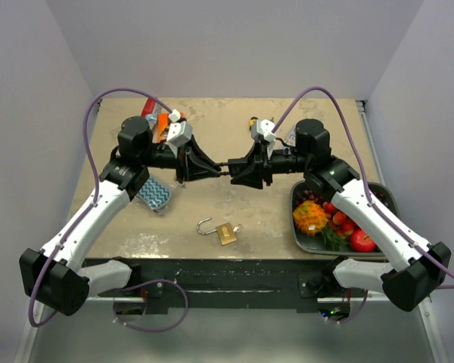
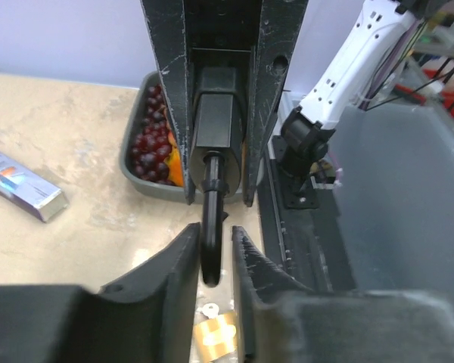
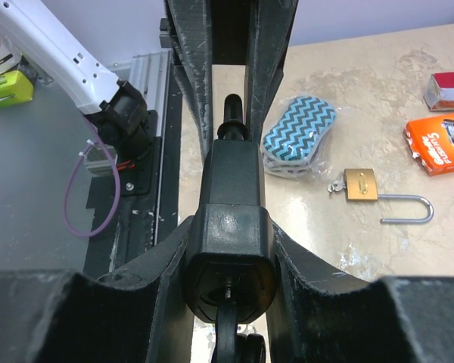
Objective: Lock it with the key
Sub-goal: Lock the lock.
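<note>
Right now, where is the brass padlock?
In the top view the padlock lies on the table, front centre, between the zigzag pouch and the fruit tray.

A: Padlock (image 1: pixel 227 234)?
B: Brass body, silver shackle.
A: Key handle (image 3: pixel 231 219)?
B: Plain silver metal.
A: Pad (image 3: pixel 299 128)?
B: Sky-blue and black zigzags.
A: Others?
B: 1 orange pack (image 3: pixel 439 142), 1 red box (image 3: pixel 448 89).
A: Tray (image 2: pixel 127 162)?
B: Grey; grapes (image 2: pixel 147 147) dark red, 1 fruit (image 1: pixel 310 217) orange-yellow.
A: Bench (image 1: pixel 272 219)?
B: Beige, faintly marbled.

Light: bright, even, from overhead
Shadows: soft and faint on the table (image 1: pixel 227 121)
Focus: wrist views blurred along the bottom edge, sharp farther off
</note>
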{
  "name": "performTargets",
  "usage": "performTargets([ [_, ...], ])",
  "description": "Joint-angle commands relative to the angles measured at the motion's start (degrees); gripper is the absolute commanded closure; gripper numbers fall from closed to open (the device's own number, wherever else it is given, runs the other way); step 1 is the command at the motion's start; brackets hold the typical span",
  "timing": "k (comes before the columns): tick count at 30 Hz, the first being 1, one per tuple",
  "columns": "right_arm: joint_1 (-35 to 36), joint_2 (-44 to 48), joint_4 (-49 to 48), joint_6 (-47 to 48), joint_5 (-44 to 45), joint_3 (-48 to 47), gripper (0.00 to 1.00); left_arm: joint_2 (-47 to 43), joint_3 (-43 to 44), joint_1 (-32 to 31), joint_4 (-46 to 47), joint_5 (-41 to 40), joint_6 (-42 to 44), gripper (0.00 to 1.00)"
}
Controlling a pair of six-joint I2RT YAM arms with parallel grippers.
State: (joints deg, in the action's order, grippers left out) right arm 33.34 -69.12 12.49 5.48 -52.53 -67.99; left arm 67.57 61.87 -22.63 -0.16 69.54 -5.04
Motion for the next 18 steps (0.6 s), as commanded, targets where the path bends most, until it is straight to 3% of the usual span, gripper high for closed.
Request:
performTargets([
  [1,0.1,0.0,-4.5,1.7,-2.0,-2.9,1.00,0.3,3.3,-1.1,-4.9,-0.4,3.9,0.64],
  [6,0.2,0.5,-3.0,2.7,-2.7,-2.9,1.00,0.5,4.8,-0.9,-15.6,-1.7,13.9,0.65],
  [9,0.2,0.6,-2.2,3.6,-2.9,-2.9,1.00,-0.1,4.7,-0.9,-15.8,-2.2,14.7,0.71],
  [15,0.1,0.7,-1.5,4.7,-3.2,-3.3,1.00,0.3,4.8,-0.9,-14.9,-3.2,14.0,0.70],
  [18,0.1,0.7,-1.4,4.9,-3.2,-3.2,1.00,0.4,4.9,-0.9,-14.6,-3.0,14.0,0.80],
])
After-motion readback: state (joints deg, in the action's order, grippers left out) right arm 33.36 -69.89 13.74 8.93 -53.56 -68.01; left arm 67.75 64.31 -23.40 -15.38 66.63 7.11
